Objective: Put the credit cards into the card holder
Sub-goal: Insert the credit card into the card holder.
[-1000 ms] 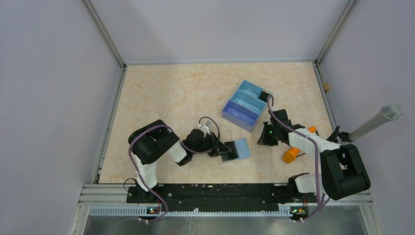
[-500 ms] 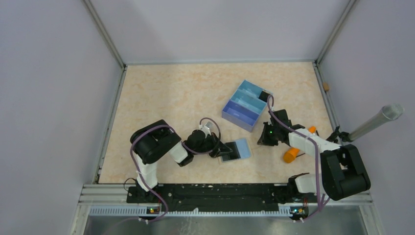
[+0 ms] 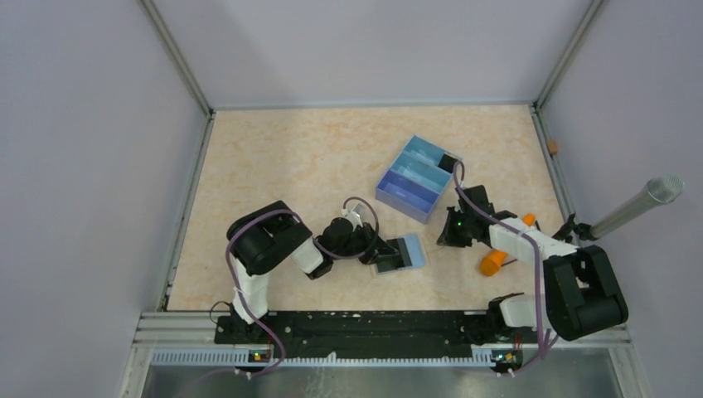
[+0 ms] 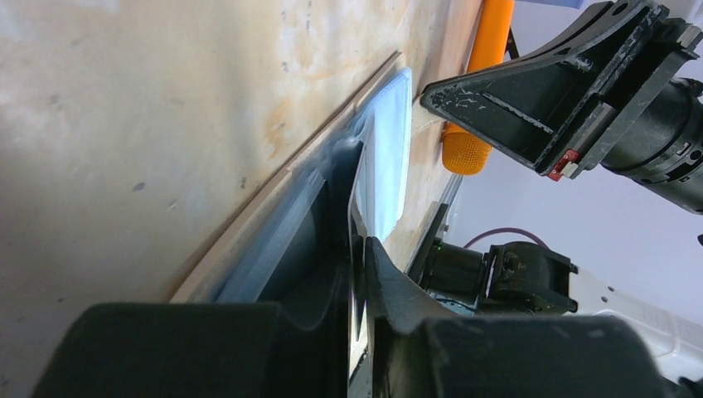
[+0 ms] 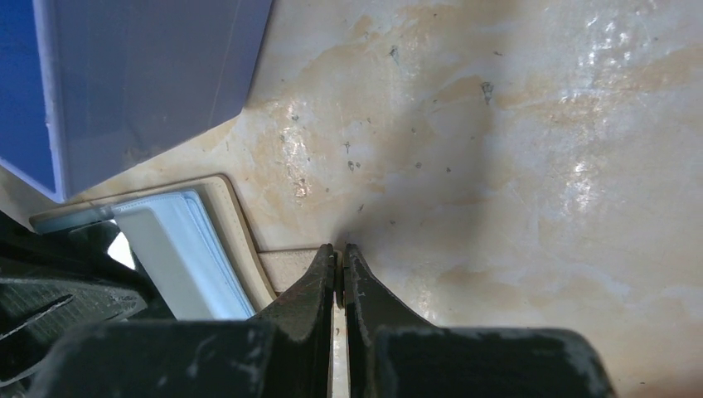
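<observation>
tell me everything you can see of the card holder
The card holder is a thin, flat beige sleeve with a rounded corner, nearly the colour of the table it lies on. Two layered flaps show. A light-blue stitched pocket lies on it, leaving a beige rim around its end. The right hand is shut on the edge of one flap. The blue tray stands close by.
</observation>
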Robot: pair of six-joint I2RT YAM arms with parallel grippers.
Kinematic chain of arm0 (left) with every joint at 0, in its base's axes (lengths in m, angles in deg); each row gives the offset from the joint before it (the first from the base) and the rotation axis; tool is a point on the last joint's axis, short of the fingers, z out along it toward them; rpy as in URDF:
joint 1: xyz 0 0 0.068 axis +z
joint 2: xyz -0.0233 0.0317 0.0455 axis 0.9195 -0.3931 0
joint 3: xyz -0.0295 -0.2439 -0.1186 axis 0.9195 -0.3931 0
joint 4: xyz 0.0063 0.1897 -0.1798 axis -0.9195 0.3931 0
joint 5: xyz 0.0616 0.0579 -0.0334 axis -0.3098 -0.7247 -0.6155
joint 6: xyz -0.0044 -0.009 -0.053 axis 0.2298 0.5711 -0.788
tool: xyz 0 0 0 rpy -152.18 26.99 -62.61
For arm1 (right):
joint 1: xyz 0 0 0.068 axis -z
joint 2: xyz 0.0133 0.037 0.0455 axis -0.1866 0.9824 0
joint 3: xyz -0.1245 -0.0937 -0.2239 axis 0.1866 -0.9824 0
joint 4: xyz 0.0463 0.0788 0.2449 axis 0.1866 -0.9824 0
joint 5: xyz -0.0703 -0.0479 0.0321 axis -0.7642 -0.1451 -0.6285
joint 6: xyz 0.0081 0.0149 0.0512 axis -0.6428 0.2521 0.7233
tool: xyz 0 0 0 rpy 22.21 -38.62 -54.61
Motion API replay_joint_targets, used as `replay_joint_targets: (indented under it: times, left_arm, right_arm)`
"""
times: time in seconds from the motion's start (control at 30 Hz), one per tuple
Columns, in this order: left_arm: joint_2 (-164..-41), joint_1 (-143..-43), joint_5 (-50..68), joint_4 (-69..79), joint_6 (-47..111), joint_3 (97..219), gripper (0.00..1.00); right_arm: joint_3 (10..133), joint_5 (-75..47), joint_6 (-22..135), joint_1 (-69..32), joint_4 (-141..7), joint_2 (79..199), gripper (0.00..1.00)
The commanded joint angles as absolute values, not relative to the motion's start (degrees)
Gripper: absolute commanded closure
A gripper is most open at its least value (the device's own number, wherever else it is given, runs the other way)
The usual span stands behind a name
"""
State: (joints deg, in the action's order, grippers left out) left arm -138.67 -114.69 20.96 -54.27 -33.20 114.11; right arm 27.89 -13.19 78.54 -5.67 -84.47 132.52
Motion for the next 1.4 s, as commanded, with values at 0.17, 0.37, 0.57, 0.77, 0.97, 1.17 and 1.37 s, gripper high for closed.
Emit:
replay_joint_targets:
  times: [0.17,0.37,0.57,0.77,0.97,1.17,1.37]
  left_arm:
    - [-131.4,-114.9,14.6,-31.2,-23.2,117.5,0.71]
    - [-127.1,-115.1,11.5,-18.7,-19.3,119.5,0.59]
    - [-123.4,-116.0,8.4,-8.0,-15.6,122.9,0.51]
    - [-121.3,-117.9,4.4,-0.8,-14.6,124.6,0.49]
    - [-122.1,-119.9,4.3,0.3,-15.7,125.3,0.50]
    - [-125.4,-120.4,6.1,-1.0,-16.2,126.8,0.51]
    - [-127.2,-120.4,7.0,-2.6,-16.5,127.3,0.53]
  right_arm:
    - [27.9,-18.4,78.0,-5.6,-87.6,130.9,1.00]
    - [28.2,-18.7,77.7,-5.5,-87.8,130.7,1.00]
    - [28.3,-19.0,77.5,-5.5,-87.9,130.6,1.00]
    - [28.5,-19.2,77.3,-5.6,-87.8,130.7,1.00]
    - [28.4,-19.3,77.2,-5.5,-87.8,130.9,1.00]
    - [28.2,-19.5,77.2,-5.6,-87.9,130.7,1.00]
    - [27.9,-19.4,77.4,-5.6,-87.8,130.4,1.00]
